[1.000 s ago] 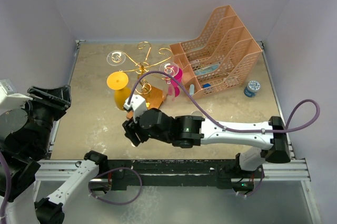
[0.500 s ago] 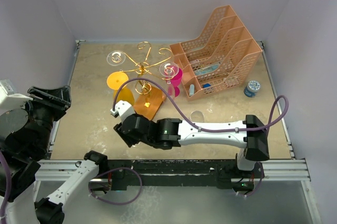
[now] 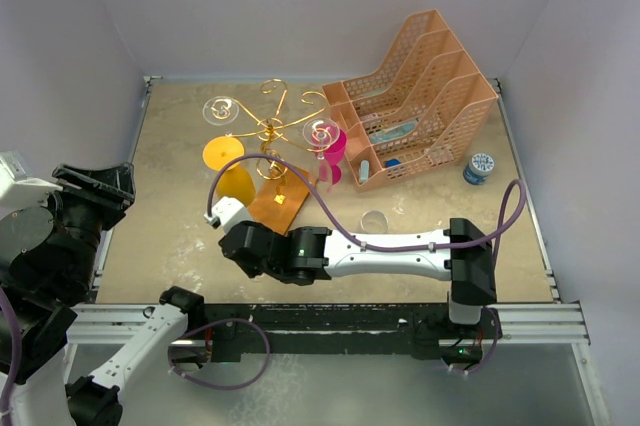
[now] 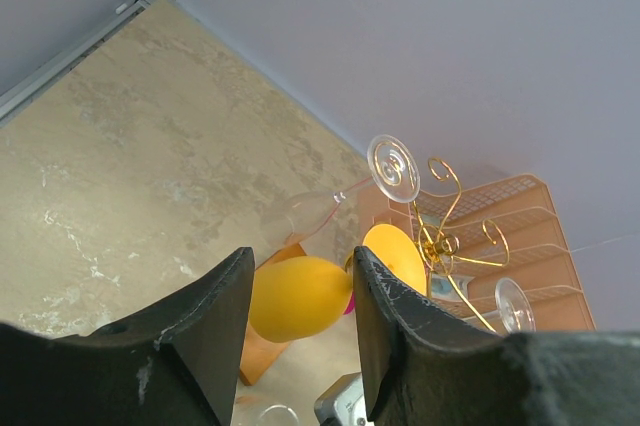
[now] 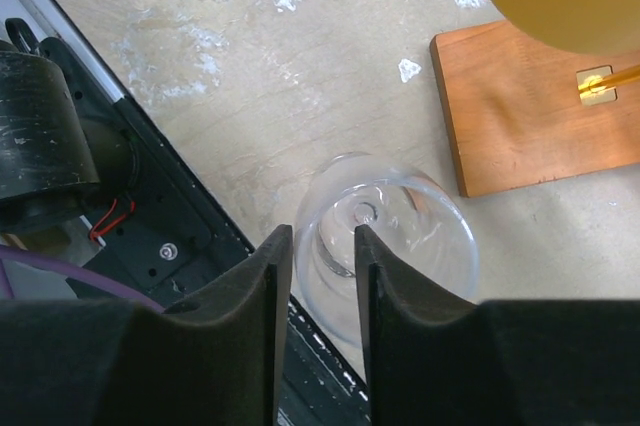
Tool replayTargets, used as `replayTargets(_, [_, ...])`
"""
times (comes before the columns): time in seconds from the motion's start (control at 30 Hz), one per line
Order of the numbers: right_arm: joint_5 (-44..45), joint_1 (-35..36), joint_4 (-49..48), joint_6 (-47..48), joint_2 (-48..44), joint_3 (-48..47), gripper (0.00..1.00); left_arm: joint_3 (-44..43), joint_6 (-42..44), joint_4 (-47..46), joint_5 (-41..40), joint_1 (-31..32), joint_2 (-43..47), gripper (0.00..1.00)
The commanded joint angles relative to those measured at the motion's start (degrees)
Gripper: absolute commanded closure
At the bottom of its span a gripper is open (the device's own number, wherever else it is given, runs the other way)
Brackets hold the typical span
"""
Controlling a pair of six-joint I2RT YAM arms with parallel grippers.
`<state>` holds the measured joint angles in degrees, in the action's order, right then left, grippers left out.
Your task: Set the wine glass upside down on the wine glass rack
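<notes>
Glass, clear and thin, is what the right gripper [image 5: 322,236] is after. The wine glass [image 5: 400,246] stands mouth up on the table [image 5: 250,96]. Its rim at nine o'clock sits between the half-closed jaws; whether they actually pinch it I cannot tell. In the overhead view the rack [image 3: 272,128] stands at one o'clock from that gripper, with its brown base [image 5: 520,106] near the glass. The left gripper [image 4: 300,258] hangs part open and empty. This looks like the pick-up. The next move likely calls for a firm pinch, a lift, then turning the glass over.
</notes>
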<state>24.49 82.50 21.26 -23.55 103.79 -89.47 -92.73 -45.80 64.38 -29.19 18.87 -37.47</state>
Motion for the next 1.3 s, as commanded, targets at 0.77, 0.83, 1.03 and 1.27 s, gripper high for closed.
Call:
replayTargets(0.77, [0.8,0.2,-18.0,0.7,-14.1,7.4,1.0,9.4,-10.6,2.4,-4.9,0.1,6.2,0.55])
replayTargets(0.83, [2.2,0.3,-20.9,0.3,-16.0,9.3,1.0,12.9,-13.9,3.1,-3.9,0.1,8.5,0.53])
replayTargets(1.03, [3.6,0.2,-32.3,-0.1,-20.4,15.2,1.0,23.1,-26.7,4.7,1.6,0.1,15.7,0.48])
replayTargets(1.27, [2.9,0.3,-42.3,1.9,-20.5,16.4,1.0,36.4,-38.9,-0.4,13.3,0.1,23.0,0.47])
